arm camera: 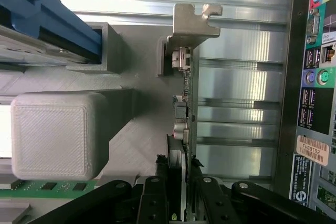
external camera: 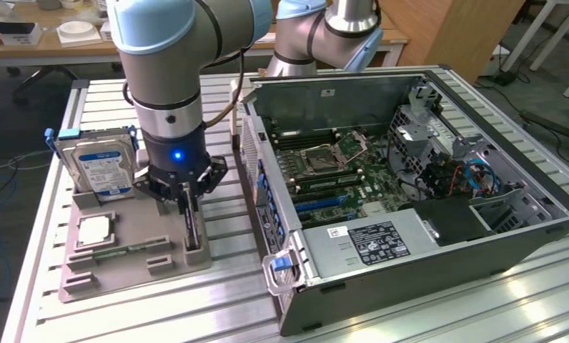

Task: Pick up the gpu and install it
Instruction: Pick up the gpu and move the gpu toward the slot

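One graphics card (external camera: 193, 229), likely light, stiff, fragile, stands edgewise in the desk's (external camera: 218, 304) rack (external camera: 122, 275). Pincer (arm camera: 178, 182) sensibly straddles its flat faces; it's clenched.

Bright overhead glare on table (external camera: 513, 300)

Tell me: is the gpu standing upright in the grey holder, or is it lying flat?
Upright. The gpu stands on its long edge in a slot of the grey holder, and the pincer is at its top edge.
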